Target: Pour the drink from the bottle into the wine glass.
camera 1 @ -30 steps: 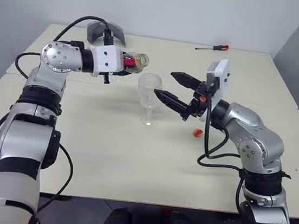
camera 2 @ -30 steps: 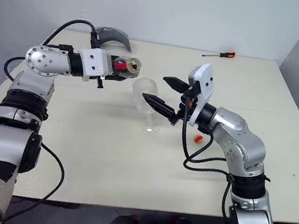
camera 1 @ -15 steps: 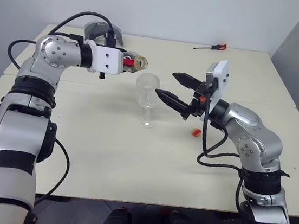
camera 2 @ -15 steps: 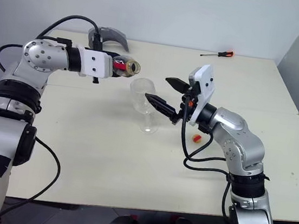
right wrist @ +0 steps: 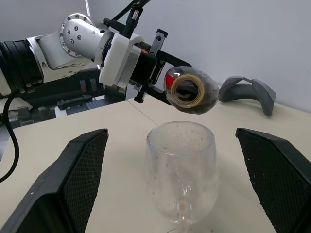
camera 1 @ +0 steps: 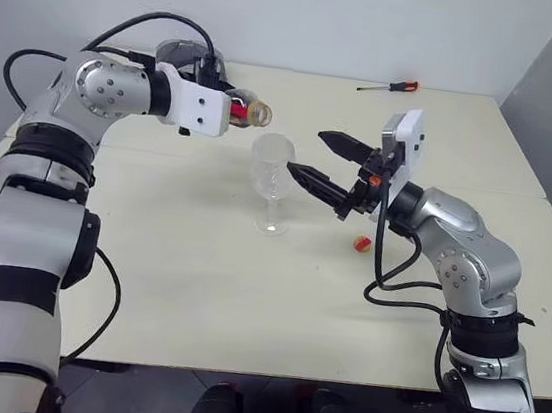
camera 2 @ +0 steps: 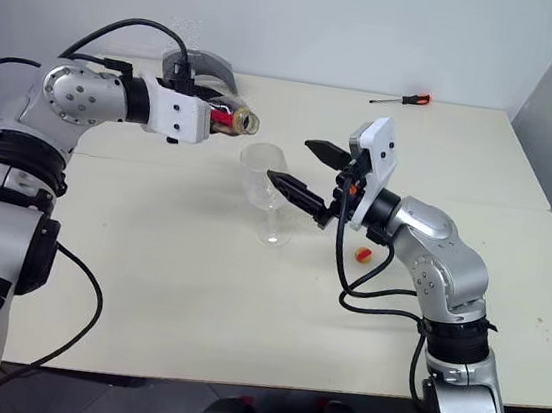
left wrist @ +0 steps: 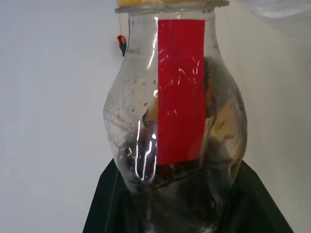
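Tipped nearly level, well above the table (camera 1: 195,287): the bottle (camera 1: 252,112), uncapped mouth turned toward the wine glass (camera 1: 274,166). Mouth just above the rim and a shade short of it, on the robot's left. Pooled inside the clear plastic, the drink (right wrist: 208,97), dark as cola. No stream visible, and nothing dark in the bowl of the glass, upright on its foot near mid-table.

Clamped tight round the bottle's rounded body, the left gripper (camera 1: 227,112), black fingers (left wrist: 107,208) showing on either side in the left wrist view. Spread wide on either side of the bowl, apart from the glass, the right gripper (camera 1: 306,152), holding nothing.

Judged most likely to go wrong: a spill. With the mouth not yet squarely over the bowl, any further tipping likely to send cola down the outside of the glass and onto the table. A quick roll of the wrist likely to bring a gush, overshooting the narrow rim. Further risk of the neck clipping the rim on the way in; tall, thin-stemmed and unsteadied, apt to topple. Same result from a nudge by either open finger. Slick round plastic also liable to twist in a two-finger grip.

Farther out: a small red-orange thing (camera 1: 362,243) by the right arm, a screwdriver (camera 1: 390,85) at the far edge.
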`<state>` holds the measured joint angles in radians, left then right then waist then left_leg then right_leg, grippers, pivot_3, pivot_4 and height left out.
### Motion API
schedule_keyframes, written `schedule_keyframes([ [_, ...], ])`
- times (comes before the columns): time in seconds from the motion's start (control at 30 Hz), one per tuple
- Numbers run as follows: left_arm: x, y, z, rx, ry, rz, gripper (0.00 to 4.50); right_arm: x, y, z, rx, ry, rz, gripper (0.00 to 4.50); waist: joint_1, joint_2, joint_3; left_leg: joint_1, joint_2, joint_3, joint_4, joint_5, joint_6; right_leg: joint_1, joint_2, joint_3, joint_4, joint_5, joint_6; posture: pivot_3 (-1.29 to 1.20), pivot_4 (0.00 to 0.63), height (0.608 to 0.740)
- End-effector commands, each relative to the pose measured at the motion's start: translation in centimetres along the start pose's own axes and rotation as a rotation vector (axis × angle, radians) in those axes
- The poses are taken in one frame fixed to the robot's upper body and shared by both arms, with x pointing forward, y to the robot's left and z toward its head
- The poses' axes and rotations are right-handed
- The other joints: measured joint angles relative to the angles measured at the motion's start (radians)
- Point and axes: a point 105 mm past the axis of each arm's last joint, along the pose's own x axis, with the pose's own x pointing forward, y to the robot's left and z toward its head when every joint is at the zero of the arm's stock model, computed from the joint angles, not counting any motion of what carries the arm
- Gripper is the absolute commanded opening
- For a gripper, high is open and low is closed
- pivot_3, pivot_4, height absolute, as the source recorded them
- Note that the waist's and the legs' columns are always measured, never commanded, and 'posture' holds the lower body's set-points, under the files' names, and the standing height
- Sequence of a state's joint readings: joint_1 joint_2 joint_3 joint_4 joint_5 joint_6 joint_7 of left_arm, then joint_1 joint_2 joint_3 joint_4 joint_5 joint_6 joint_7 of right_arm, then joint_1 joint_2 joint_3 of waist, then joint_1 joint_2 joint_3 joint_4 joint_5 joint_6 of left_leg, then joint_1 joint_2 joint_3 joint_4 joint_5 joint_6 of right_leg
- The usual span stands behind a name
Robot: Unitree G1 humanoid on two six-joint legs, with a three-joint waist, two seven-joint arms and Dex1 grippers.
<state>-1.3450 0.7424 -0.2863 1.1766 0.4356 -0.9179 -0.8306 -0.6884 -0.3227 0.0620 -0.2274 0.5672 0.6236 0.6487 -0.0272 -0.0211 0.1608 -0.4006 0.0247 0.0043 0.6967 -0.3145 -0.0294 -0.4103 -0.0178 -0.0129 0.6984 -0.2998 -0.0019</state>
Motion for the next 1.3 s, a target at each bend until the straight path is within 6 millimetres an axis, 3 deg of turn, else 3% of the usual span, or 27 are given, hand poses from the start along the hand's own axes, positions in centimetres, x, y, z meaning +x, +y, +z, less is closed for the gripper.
schedule_keyframes([
  [0.03, -0.9, 2.1, 0.2, 0.064, 0.01, 0.054, 1.24, 0.1, 0.1, 1.5, -0.044, -0.047, 0.009, 4.5, 0.0, 0.0, 0.0, 0.0, 0.0, 0.0, 0.0, 0.0, 0.0, 0.0, 0.0, 0.0, 0.0, 0.0, 0.0, 0.0, 0.15, 0.74],
  [1.3, -0.7, 3.6, 1.5, 0.235, 0.003, 0.055, 1.24, 0.1, -0.6, 1.4, -0.068, -0.048, -0.012, 4.5, -0.001, 0.0, 0.0, 0.0, 0.0, 0.001, 0.0, 0.001, -0.002, 0.0, 0.0, 0.0, 0.0, 0.0, 0.0, 0.0, 0.15, 0.74],
])
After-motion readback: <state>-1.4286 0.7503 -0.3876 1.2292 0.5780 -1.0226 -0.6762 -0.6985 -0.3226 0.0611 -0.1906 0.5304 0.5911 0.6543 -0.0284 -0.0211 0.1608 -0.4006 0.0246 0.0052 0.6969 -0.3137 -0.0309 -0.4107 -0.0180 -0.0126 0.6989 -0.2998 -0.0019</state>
